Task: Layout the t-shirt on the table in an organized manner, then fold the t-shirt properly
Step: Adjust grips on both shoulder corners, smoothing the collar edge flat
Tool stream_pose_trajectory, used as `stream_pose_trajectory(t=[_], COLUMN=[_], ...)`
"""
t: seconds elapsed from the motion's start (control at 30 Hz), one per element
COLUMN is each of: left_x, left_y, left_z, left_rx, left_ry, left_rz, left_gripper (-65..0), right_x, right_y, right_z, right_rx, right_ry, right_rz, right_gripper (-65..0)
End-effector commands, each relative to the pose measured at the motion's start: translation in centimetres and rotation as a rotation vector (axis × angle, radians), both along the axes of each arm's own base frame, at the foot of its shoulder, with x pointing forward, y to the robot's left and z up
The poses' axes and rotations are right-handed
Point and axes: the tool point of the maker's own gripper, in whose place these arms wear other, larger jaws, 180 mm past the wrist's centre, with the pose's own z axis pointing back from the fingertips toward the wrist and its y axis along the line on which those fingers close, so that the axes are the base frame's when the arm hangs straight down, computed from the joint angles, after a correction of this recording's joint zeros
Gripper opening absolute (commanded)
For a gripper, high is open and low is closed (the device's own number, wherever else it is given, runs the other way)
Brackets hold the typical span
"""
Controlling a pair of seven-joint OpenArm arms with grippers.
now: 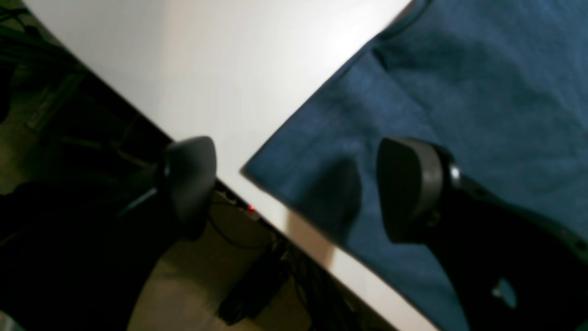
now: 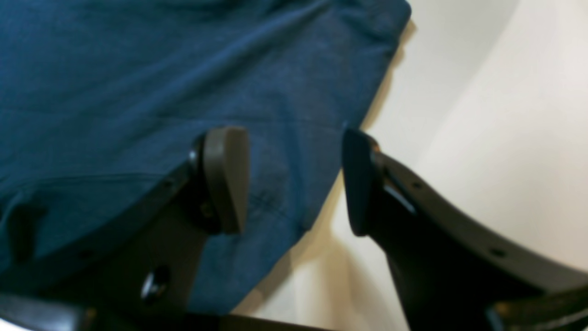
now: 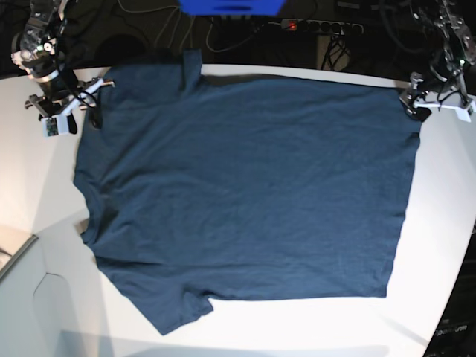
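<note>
The dark navy t-shirt (image 3: 253, 186) lies spread flat on the white table (image 3: 446, 223), neck side to the left and hem to the right. One sleeve (image 3: 190, 67) reaches the far edge and the other (image 3: 175, 309) lies at the near side. My left gripper (image 3: 410, 100) hovers open over the far hem corner (image 1: 285, 170), with one finger (image 1: 409, 188) above the cloth and the other (image 1: 193, 184) past the table edge. My right gripper (image 3: 91, 100) stands open over the shirt's shoulder edge (image 2: 294, 202), holding nothing.
The table's far edge (image 1: 151, 124) runs right by the left gripper, with floor and cables below. A power strip (image 3: 320, 26) with a red light and a blue object (image 3: 230, 6) sit behind the table. A stepped edge (image 3: 22, 253) marks the near left.
</note>
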Motion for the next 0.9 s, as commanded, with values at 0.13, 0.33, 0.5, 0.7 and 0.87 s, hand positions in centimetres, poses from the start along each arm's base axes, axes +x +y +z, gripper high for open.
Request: stream_pose_trajectory(t=[0.13, 0.33, 0.5, 0.7, 0.87], left_x=[0.4, -0.1, -0.1, -0.1, -0.3], left_y=[0.6, 0.5, 0.4, 0.3, 0.2], left_z=[0.7, -0.9, -1.2, -1.1, -1.2], left_rx=[0.023, -0.011, -0.019, -0.021, -0.026], left_ry=[-0.015, 0.016, 0.021, 0.018, 0.023], left_rz=[-0.004, 0.017, 0.021, 0.021, 0.021], left_gripper=[-21.1, -28.3, -31.9, -40.2, -40.3], right_x=[0.6, 0.6, 0.6, 0.6, 0.3], right_y=[-0.1, -0.1, -0.1, -0.1, -0.2], right_z=[1.1, 1.1, 1.1, 1.1, 1.0], right_rx=[0.004, 0.004, 0.004, 0.003, 0.001], right_ry=[-0.048, -0.048, -0.048, -0.049, -0.042], right_rz=[0.004, 0.004, 0.004, 0.004, 0.003], right_gripper=[-32.8, -32.8, -32.8, -32.7, -32.5])
